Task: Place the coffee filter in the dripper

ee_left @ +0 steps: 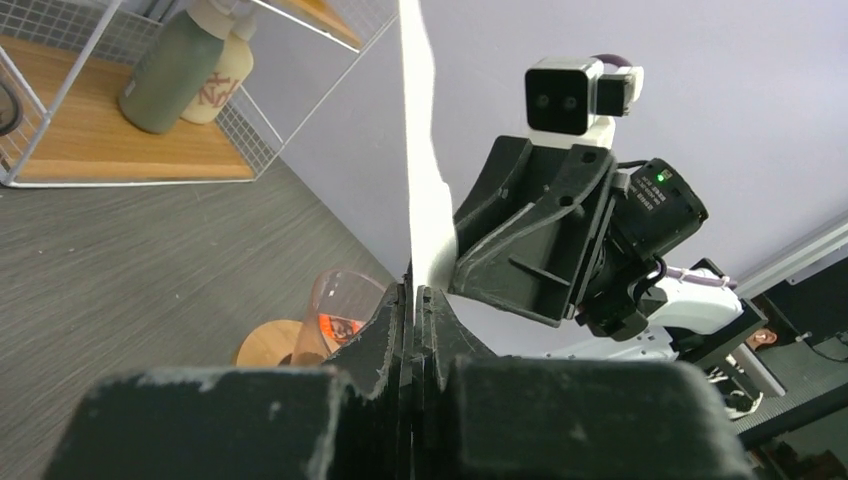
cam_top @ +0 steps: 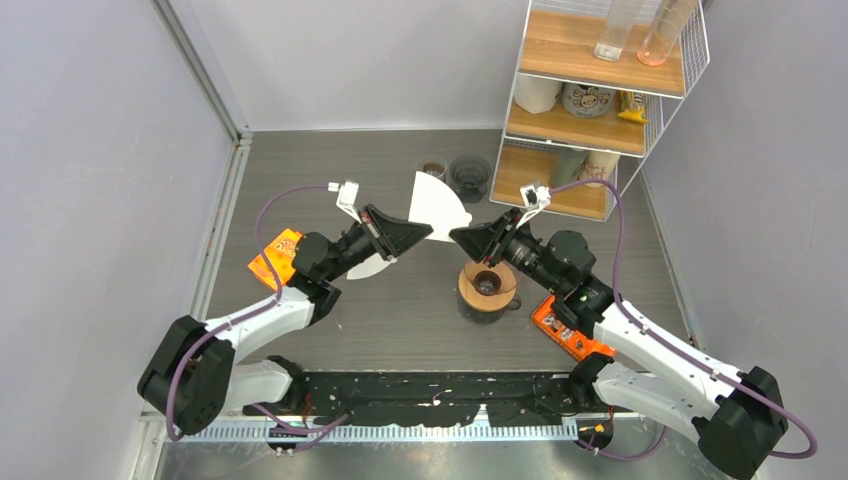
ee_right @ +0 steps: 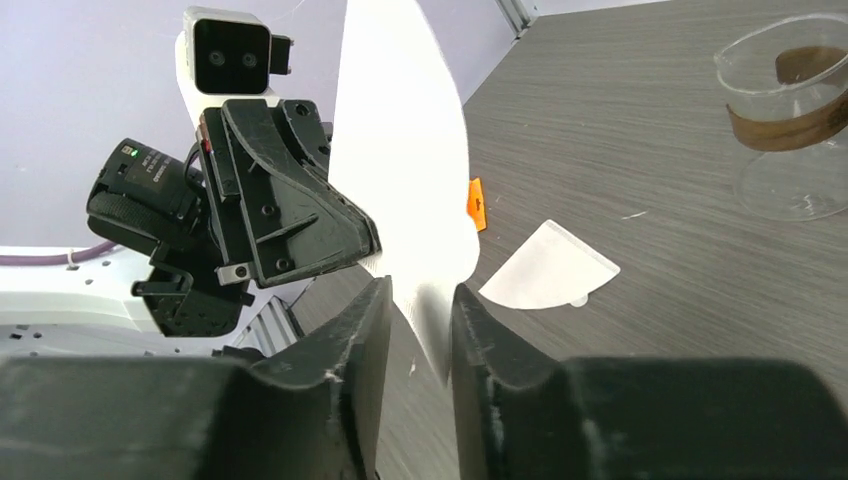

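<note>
We see a white wire rack with wooden shelves (cam_top: 570, 45) behind the wood-collared glass dripper (cam_top: 487, 288). Just behind the dripper, our left gripper (cam_top: 428, 232) is clamped on the white paper coffee filter (cam_top: 435, 205), held aloft. Our right gripper (cam_top: 455, 236) meets it, fingers (ee_right: 345, 340) parted either side of the filter. A second flat white filter (ee_right: 548, 272) lies left of the dripper.

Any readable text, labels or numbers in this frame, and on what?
None can be read for certain.
Cream bottle: red lettering, blurred.
Right arm's motor label: white print, too small.
Shelf cup: dark print, too small.
</note>
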Robot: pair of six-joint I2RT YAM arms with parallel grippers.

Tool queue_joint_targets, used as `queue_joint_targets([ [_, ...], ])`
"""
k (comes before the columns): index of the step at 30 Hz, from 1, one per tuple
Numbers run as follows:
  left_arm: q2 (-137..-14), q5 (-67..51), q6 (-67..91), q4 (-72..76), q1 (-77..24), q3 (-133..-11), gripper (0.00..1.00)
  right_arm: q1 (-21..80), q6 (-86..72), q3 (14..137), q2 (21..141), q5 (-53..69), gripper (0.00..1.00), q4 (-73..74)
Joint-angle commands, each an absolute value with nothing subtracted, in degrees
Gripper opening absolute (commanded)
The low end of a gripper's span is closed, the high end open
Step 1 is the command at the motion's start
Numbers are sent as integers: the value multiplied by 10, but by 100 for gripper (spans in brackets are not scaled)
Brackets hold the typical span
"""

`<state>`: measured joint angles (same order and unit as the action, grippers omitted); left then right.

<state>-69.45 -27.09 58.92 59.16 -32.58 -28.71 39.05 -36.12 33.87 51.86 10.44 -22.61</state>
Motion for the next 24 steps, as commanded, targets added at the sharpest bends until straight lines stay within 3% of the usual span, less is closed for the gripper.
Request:
queue_joint_targets([
  [1,-672,-315,529,596,-325,-314,0,392,-329,345,477,81,55,-195],
  [2,-666,-333,515,582,-325,-317,0,391,-314,352,472,72,64,-180],
  [4,-657,-361,482,542,-324,-326,0,391,-289,360,452,47,93,-137],
  [5,-653,-371,466,521,-324,-329,0,390,-272,363,441,32,98,-111],
  [14,-585,-430,330,390,-323,-329,0,385,-151,401,402,-52,95,20],
  [24,-544,-444,238,294,-323,-335,0,384,-90,407,405,48,96,44],
])
